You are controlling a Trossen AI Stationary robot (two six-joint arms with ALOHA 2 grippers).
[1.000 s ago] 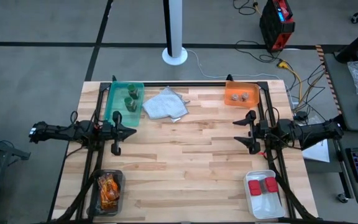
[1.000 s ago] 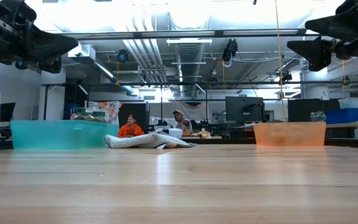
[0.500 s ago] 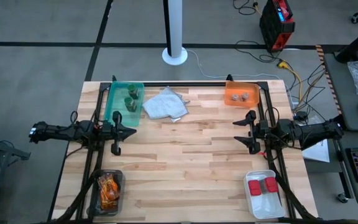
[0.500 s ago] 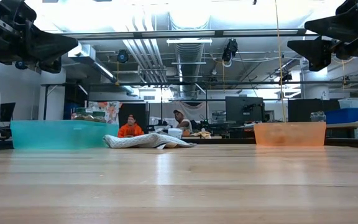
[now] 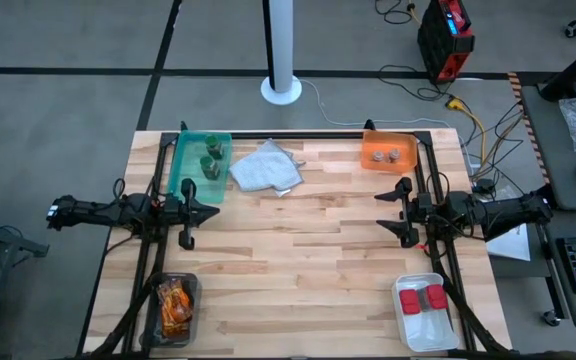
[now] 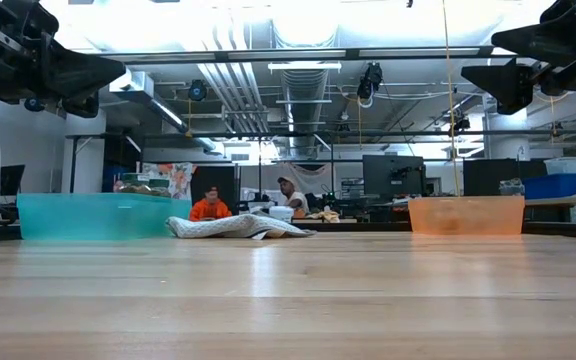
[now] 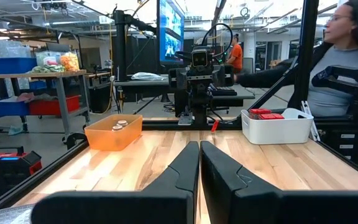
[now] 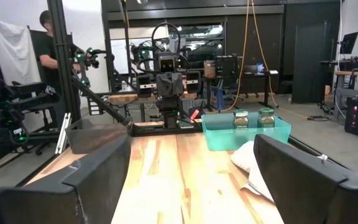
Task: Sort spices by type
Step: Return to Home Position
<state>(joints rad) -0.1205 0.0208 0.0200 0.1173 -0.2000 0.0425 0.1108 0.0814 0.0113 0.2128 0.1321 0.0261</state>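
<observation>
Green-capped jars [image 5: 210, 158] stand in the teal tray [image 5: 183, 170] at the far left; the right wrist view shows two of them [image 8: 241, 118]. Tiny grey round jars [image 5: 388, 155] sit in the orange tray [image 5: 373, 145], red boxy containers [image 5: 421, 298] in the white tray [image 5: 405, 318], and orange-brown packets [image 5: 174, 305] in the dark tray [image 5: 153, 325]. My left gripper [image 5: 216, 212] hovers shut above the table's left side [image 7: 199, 149]. My right gripper [image 5: 380, 212] hovers open above the right side [image 8: 191, 149]. Neither holds anything.
A pale grey cloth [image 5: 266, 168] lies crumpled between the teal and orange trays, at the far edge. Bare wooden tabletop [image 5: 298, 260] stretches between the two grippers. People sit in the room beyond the table [image 6: 208, 207], and one [image 7: 347, 56] is seated by the right arm.
</observation>
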